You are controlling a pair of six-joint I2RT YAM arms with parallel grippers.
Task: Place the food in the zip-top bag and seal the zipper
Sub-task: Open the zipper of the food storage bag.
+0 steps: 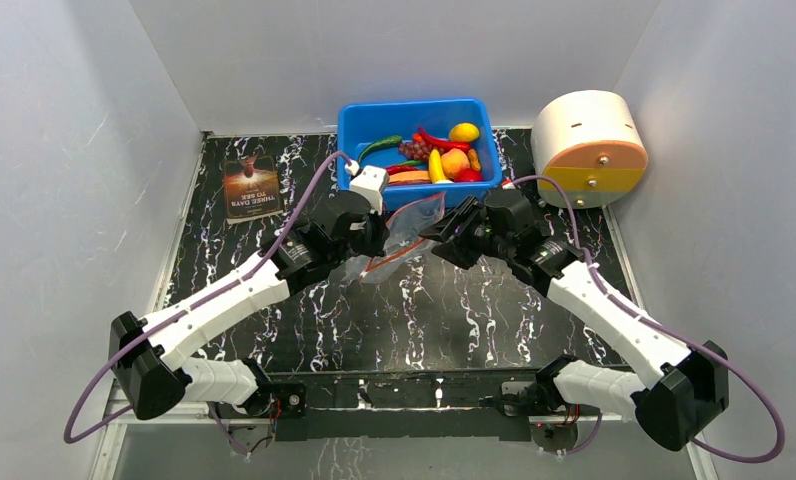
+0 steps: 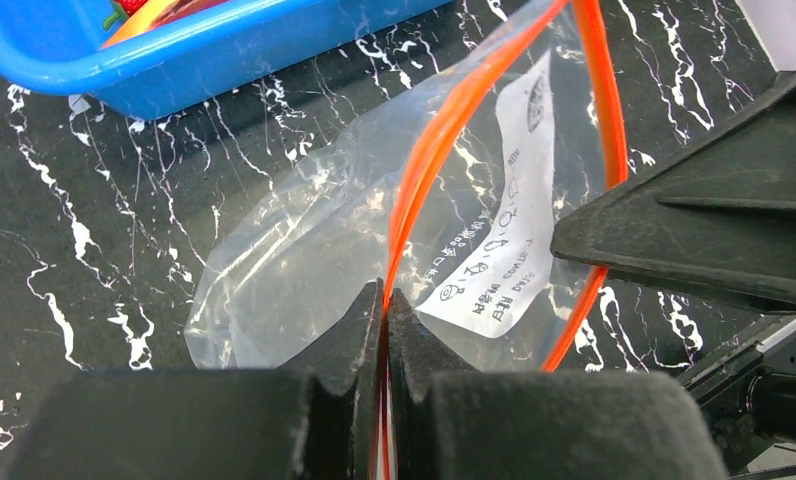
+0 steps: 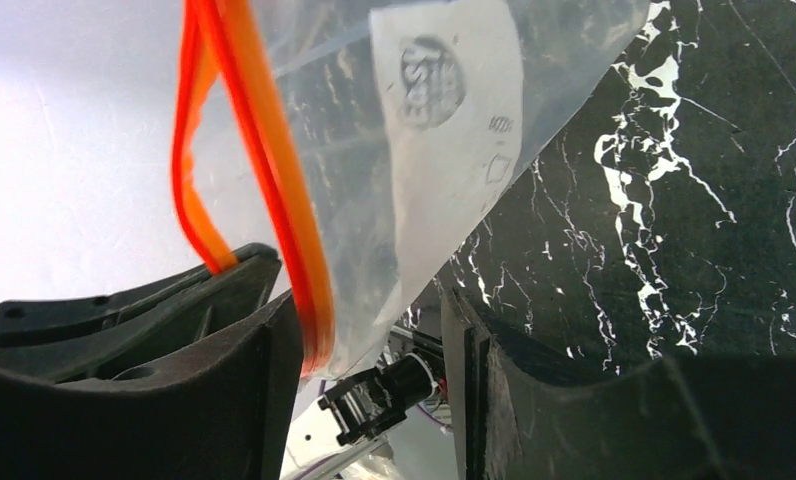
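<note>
Top external view first: what does the blue tub [image 1: 359,120] hold?

Toy food, all of it piled in the tub: a yellow banana [image 1: 435,166], a lemon [image 1: 464,132], a red chili [image 1: 439,141], a green chili [image 1: 379,147], purple grapes [image 1: 412,149] and an orange peach [image 1: 455,161].

And the zip-top bag [image 1: 404,235]?

It hangs between the two grippers, just in front of the tub, over the black marbled table [image 1: 454,320]. None of the food is inside it. I cannot tell whether its lower end touches the table.

How does it look close up?

Clear and crinkled, with a white printed patch [image 2: 504,230] on its wall. The zipper [image 2: 424,170] is a bright orange strip. Its two halves stand apart in a loop, so the mouth gapes.

What is the left gripper [image 2: 384,300] doing?

Its jaws are pressed fully together on one half of the zipper, away from where the two halves meet.

And the right gripper [image 3: 369,310]?

Its jaws stand partly apart. The bag's mouth edge passes between them, and the zipper lies against one finger [image 3: 244,350]. The other finger is clear of the plastic, so nothing is pinched.
</note>
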